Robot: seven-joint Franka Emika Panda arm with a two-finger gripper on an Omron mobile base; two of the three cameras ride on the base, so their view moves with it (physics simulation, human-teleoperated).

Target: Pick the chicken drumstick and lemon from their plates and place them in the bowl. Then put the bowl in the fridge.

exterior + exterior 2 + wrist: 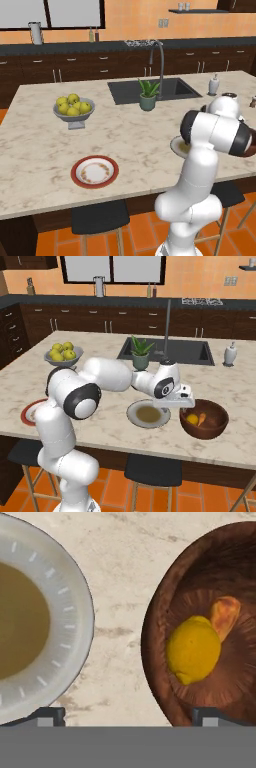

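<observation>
The dark wooden bowl (220, 426) (152, 637) stands on the marble island, right of the grey-beige plate (132, 412) (70, 612). Inside the bowl lie the lemon (192, 419) (194, 649) and, touching it, the chicken drumstick (201, 419) (225, 616). My gripper (175, 402) (128, 717) hovers open and holds nothing, above the strip of counter between the plate and the bowl's left rim. The red-rimmed plate (75, 172) (27, 412) sits bare near the island's front edge. The fridge is out of view.
A grey pedestal bowl of yellow-green fruit (74, 111) (62, 353), a potted plant (148, 95) (140, 353), the sink (170, 87) with its faucet and a soap dispenser (213, 85) occupy the island's far side. Stools (97, 217) stand under the front edge.
</observation>
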